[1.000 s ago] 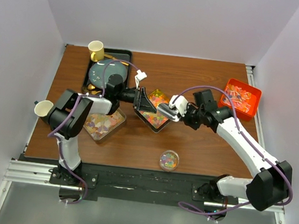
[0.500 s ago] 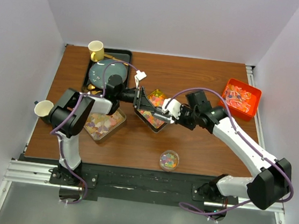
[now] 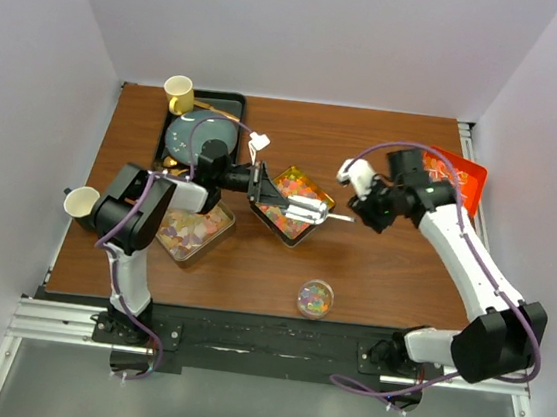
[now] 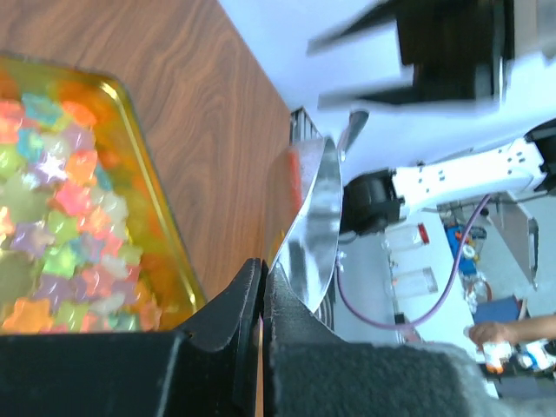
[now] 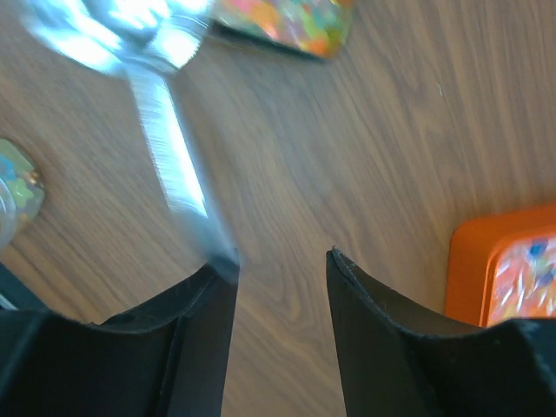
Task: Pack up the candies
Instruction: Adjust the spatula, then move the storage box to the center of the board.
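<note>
Bright multicolour candies [image 3: 297,187] fill a gold-rimmed tray [image 3: 278,231] at the table's middle; they also show in the left wrist view [image 4: 61,217]. My left gripper [image 3: 265,195] is shut on the metal scoop, seen close in its wrist view [image 4: 263,269]. The metal scoop [image 3: 304,208] is held over the tray with its handle pointing right. It shows past the fingertips in the left wrist view [image 4: 308,226]. My right gripper [image 3: 363,216] is open and empty just right of the handle's end. In the right wrist view [image 5: 280,261] the blurred scoop [image 5: 165,130] reaches its left finger.
A clear tray of pastel candies [image 3: 194,229] sits at left. An orange bin of red-white candies [image 3: 458,179] stands at right. A small round container of candies [image 3: 316,298] sits near the front. A black tray with a blue plate [image 3: 201,139] and a yellow cup [image 3: 178,89] stands at the back left.
My right gripper has opened, let go of the scoop and pulled back to the right. The scoop stays over the tray. The left gripper has closed on the scoop.
</note>
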Motion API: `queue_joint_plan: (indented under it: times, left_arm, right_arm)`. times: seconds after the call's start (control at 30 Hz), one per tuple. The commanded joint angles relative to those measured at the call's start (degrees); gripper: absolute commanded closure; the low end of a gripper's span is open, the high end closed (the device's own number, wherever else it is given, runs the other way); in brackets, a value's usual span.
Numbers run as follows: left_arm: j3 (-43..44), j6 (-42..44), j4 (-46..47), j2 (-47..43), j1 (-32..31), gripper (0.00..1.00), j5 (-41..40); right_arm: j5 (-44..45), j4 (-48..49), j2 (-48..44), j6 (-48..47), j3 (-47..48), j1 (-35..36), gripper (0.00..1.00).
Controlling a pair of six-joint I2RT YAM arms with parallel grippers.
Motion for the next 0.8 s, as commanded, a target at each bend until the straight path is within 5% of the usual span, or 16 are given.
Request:
queue_joint_plan:
  times: [0.0,0.37,0.77]
  left_arm:
    - [0.0,6.7,-5.0,-2.8,1.3,1.00,2.1]
    - [-0.7,11.3,-9.9,-5.4,1.4,1.00,2.6]
    - [-1.8,14.6,-12.6,-6.6,1.5,1.00,2.1]
  right_arm:
    - [-5.2,-2.7,1.9,1.4,5.2,-9.3,0.51]
    - [9.5,8.7,20.5,7.3,9.4,-18.4,0.50]
    - [12.0,12.4,28.4,6.5,18.7,-22.6,0.49]
